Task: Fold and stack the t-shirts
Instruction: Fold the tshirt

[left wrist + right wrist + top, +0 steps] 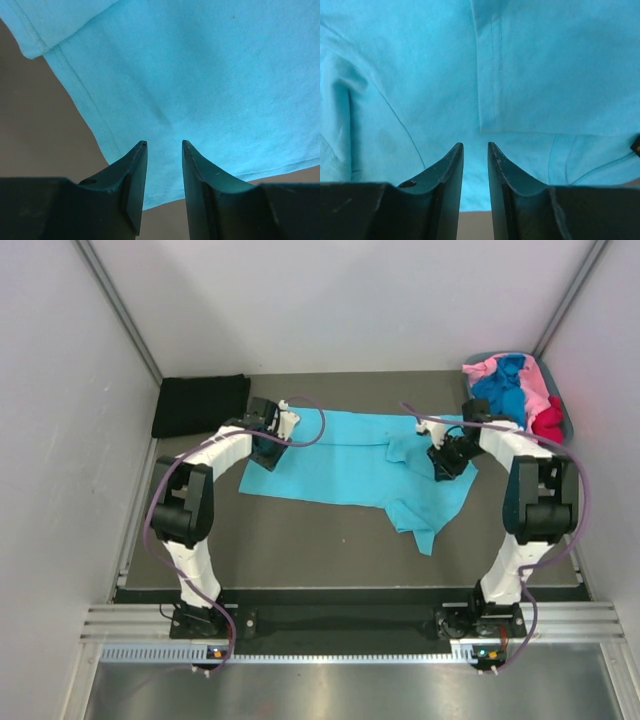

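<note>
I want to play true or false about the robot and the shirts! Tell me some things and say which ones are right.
1. The turquoise shirt lies spread out on the table. True.
2. The black shirt is inside the tub. False: it lies on the table at the far left corner, and the tub is at the far right.
3. The left gripper is pinching the turquoise shirt. False: its fingers are apart, with nothing between them.
4. The tub holds a pink shirt, a blue shirt and a red shirt. True.
5. The right gripper is open over the turquoise shirt. True.
</note>
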Tool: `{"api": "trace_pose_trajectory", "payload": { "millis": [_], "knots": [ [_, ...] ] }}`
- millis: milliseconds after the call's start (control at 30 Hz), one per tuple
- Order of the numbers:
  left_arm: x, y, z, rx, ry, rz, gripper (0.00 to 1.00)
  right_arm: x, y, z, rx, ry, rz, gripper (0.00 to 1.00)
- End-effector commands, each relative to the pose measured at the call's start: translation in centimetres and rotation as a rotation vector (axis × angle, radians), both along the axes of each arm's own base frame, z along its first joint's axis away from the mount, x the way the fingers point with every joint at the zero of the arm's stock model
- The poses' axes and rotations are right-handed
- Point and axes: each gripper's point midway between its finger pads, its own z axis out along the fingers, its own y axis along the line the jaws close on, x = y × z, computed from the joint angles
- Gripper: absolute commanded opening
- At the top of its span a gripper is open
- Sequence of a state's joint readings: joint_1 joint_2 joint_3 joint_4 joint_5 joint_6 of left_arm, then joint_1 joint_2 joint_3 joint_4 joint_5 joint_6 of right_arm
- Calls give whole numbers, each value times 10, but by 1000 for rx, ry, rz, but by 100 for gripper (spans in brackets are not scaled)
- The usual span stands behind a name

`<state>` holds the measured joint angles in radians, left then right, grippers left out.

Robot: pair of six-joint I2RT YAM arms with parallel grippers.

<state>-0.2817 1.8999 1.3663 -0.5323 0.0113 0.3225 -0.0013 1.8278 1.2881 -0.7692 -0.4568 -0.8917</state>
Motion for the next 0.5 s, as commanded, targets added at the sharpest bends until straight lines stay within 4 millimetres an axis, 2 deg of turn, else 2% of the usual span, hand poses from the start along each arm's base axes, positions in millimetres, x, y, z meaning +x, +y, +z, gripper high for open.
{"api": "trace_pose_trajectory", "payload": {
  "millis": [0,267,467],
  "knots": [
    [5,-3,18,-35,-52,4,39,21,19,9,24,-54,40,27],
    [17,-4,10,-21,-45,7,39,25,23,-3,11,-31,46,27],
    [28,-7,12,-25,-53,12,39,31,22,-9,-39,-50,58,27]
  ]
}}
